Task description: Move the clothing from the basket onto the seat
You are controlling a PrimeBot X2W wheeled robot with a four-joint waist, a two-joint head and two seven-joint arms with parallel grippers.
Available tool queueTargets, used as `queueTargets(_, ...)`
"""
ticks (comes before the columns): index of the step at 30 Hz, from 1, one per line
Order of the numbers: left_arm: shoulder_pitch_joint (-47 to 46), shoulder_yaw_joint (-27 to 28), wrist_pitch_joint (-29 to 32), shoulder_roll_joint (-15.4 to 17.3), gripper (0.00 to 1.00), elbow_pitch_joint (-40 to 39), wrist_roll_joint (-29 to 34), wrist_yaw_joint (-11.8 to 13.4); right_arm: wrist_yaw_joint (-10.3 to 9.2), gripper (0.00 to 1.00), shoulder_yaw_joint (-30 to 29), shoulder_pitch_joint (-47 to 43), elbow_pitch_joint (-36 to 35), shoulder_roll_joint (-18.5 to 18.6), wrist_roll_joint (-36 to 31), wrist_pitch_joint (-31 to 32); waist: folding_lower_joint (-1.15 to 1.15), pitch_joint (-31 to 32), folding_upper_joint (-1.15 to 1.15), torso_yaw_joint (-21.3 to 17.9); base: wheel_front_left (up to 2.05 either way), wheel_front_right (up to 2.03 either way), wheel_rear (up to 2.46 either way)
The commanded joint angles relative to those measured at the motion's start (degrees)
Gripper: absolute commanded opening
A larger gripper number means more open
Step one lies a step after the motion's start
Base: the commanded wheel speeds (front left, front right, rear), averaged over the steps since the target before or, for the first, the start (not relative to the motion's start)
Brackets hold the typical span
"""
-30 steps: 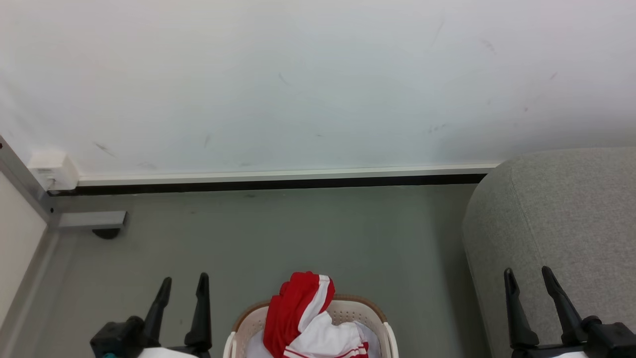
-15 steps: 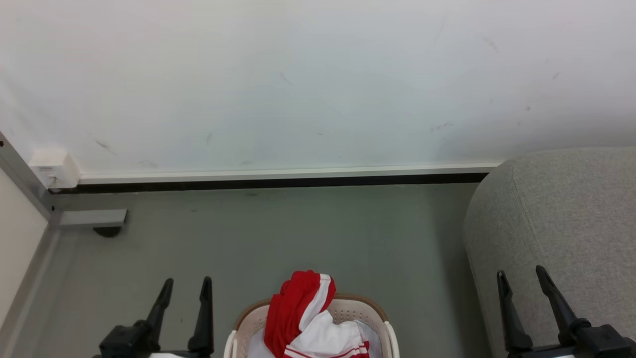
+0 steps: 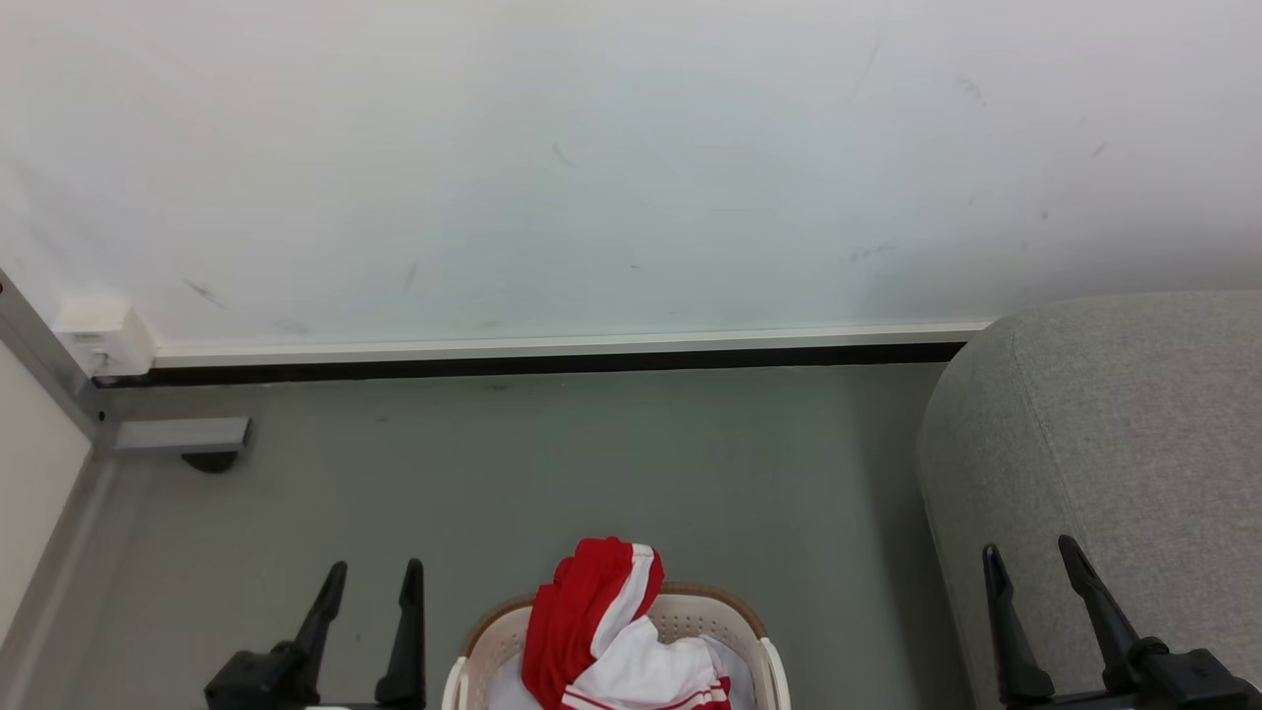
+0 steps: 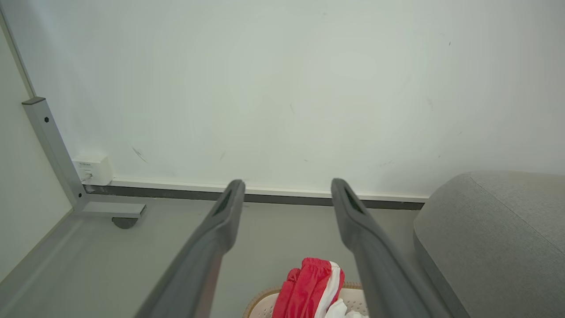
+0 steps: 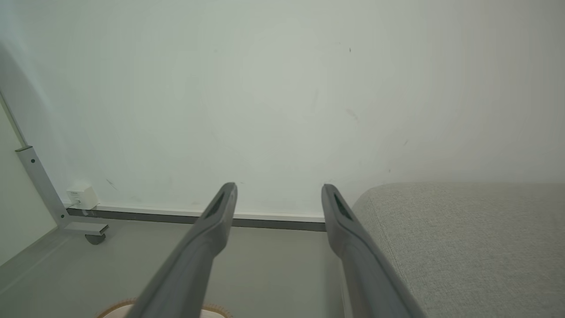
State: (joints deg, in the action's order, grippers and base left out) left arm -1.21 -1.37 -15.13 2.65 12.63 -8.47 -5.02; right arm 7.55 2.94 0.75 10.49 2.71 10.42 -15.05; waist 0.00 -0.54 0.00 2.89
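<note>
**Laundry waits in the basket, both grippers empty**

The basket [image 3: 732, 605] stood on the grey floor [image 3: 592, 463] between the two arms, right at the robot's front, and only its far half could be seen; the near part was cut off. The clothing [image 3: 590, 621] was in it, heaped above the brown rim. A red fold with a white stripe made up the highest part. Its long axis ran from near to far, and its rounded end pointed at the far wall [image 3: 611, 168], reaching past the far rim. White cloth with red stripes lay below it to the right. I could not make out any numerals or lettering, and how many garments there were was hard to tell.

The left gripper [image 3: 375, 566] hung just left of the basket, fingers spread apart with nothing between them and pointing at the wall. The right gripper [image 3: 1027, 545] was likewise parted and empty, in front of the seat's near left side. The seat [image 3: 1114, 434] rose on the right, well clear of the basket, its right and near parts cut off. A small white box [image 3: 104, 335] sat low on the wall at far left, beside a grey metal post [image 3: 44, 360].
</note>
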Motion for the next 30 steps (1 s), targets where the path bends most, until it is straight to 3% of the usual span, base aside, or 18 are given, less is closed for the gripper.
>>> queueTargets(1, 0.06, 0.16, -0.04, 0.42, 1.00, 0.23, -0.35, -0.19, -0.12, 1.00, 0.02, -0.19, 0.11, 0.32, 0.38, -0.20, 0.00, 0.02, 0.00, -0.08, 0.00, 0.00, 0.00)
queueTargets(9, 0.03, 0.26, -0.04, 0.40, 1.00, 0.49, -0.12, -0.34, -0.12, 1.00, 0.73, 0.63, 0.08, 0.32, 0.74, -0.20, 0.00, -0.19, 0.00, -1.04, 0.00, 0.00, 0.00)
queueTargets(18, -3.54, -1.43, -0.03, 0.38, 1.00, 1.91, 1.19, -1.26, -0.12, 1.00, 1.72, 3.63, -2.72, 0.30, 1.00, -0.10, 0.00, -4.88, 0.00, -5.51, 0.00, 0.00, 0.00)
queueTargets(30, -14.86, -9.01, -0.03, 3.22, 1.00, 17.11, 3.56, -2.41, -0.12, 1.00, 3.90, 10.45, -8.61, 0.26, 1.87, -0.09, 0.00, -17.82, 0.00, -13.12, 0.00, 0.00, 0.00)
